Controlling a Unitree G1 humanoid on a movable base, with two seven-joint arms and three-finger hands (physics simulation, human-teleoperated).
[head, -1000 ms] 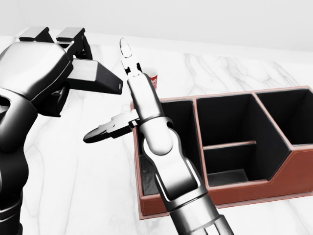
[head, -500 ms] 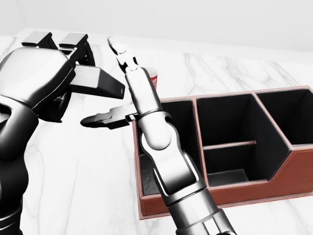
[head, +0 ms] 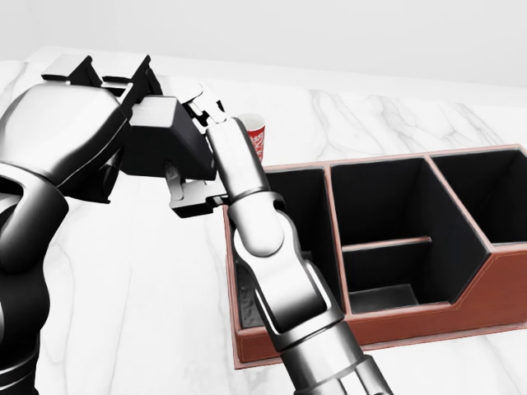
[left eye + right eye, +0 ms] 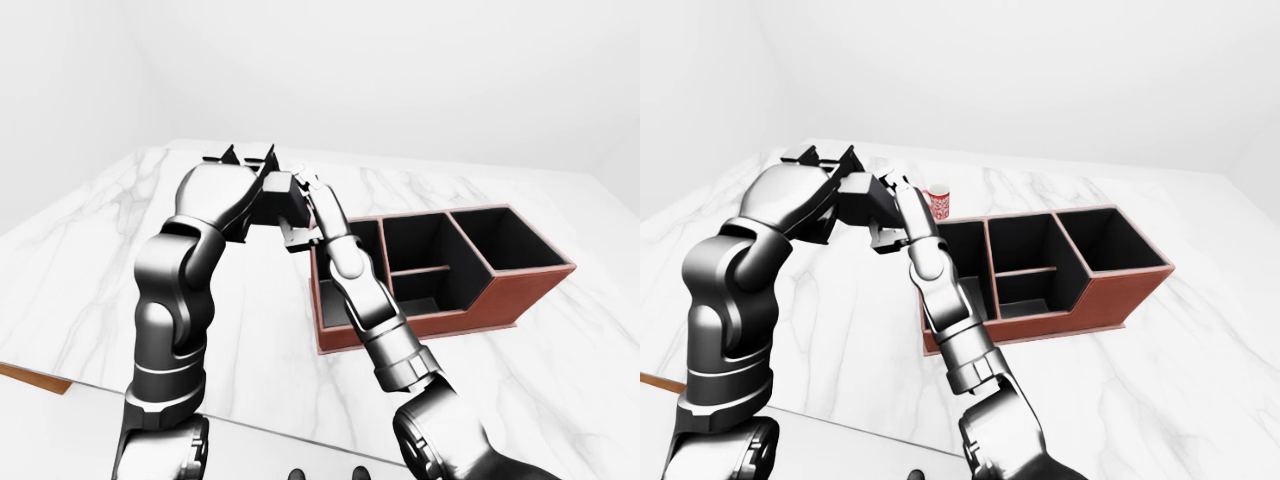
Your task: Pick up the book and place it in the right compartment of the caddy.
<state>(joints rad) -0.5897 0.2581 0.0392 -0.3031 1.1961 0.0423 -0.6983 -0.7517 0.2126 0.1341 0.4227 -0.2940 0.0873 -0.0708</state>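
Observation:
The book (image 3: 156, 132), a dark grey block, is up in the air at the upper left of the head view, held in my left hand (image 3: 123, 86), whose fingers close over its top edge. My right hand (image 3: 196, 152) is open, with one finger (image 3: 204, 109) at the book's upper right corner and another finger (image 3: 193, 200) under its lower edge. The caddy (image 3: 428, 317) is red-brown with a black inside and stands on the white marble table at the right. Its right compartment (image 3: 486, 193) holds nothing that I can see.
A red patterned cup (image 3: 258, 133) stands just beyond the caddy's left end, partly behind my right arm. The marble table (image 4: 90, 270) ends in an edge at the bottom left of the left-eye view. My right forearm (image 3: 280, 271) crosses over the caddy's left compartment.
My right hand's spread fingers now stand about the book's right end. My left hand has turned the book slightly and still holds it.

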